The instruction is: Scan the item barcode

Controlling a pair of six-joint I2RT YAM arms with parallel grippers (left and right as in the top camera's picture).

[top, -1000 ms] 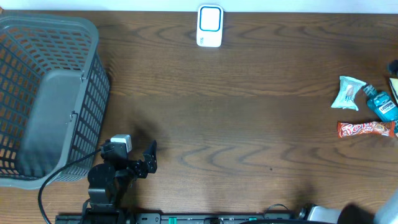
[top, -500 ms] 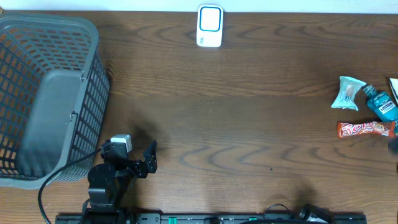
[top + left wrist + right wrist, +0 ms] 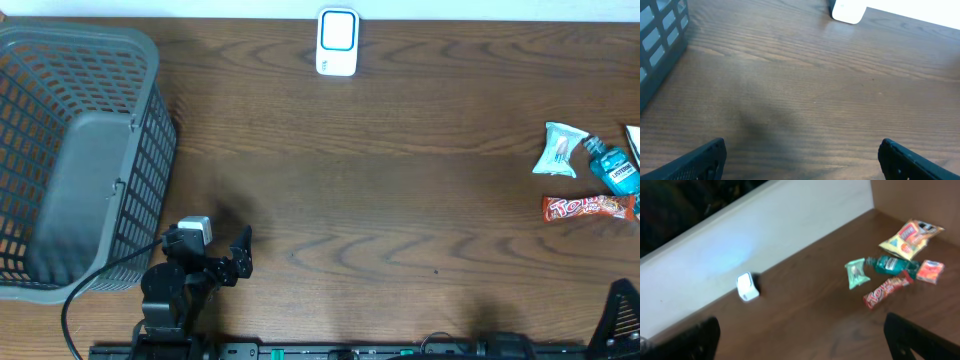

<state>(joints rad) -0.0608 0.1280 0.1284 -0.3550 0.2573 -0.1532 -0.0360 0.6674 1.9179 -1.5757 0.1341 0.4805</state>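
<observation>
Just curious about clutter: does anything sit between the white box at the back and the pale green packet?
No. Only bare table lies between the white box and the pale green packet, as the overhead view shows.

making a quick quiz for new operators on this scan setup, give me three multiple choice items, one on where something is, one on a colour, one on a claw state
1. Where on the table is the white scanner?
A near edge
B far edge
C dead centre

2. What colour is the bottle?
A teal
B red
C white

3. The left claw is:
A shut on a packet
B shut and empty
C open and empty

Answers:
1 B: in the overhead view it sits at the top edge, against the white border.
2 A: its body shows teal in the overhead and right wrist views.
3 C: its tips stand wide apart with only bare wood between them.
</observation>
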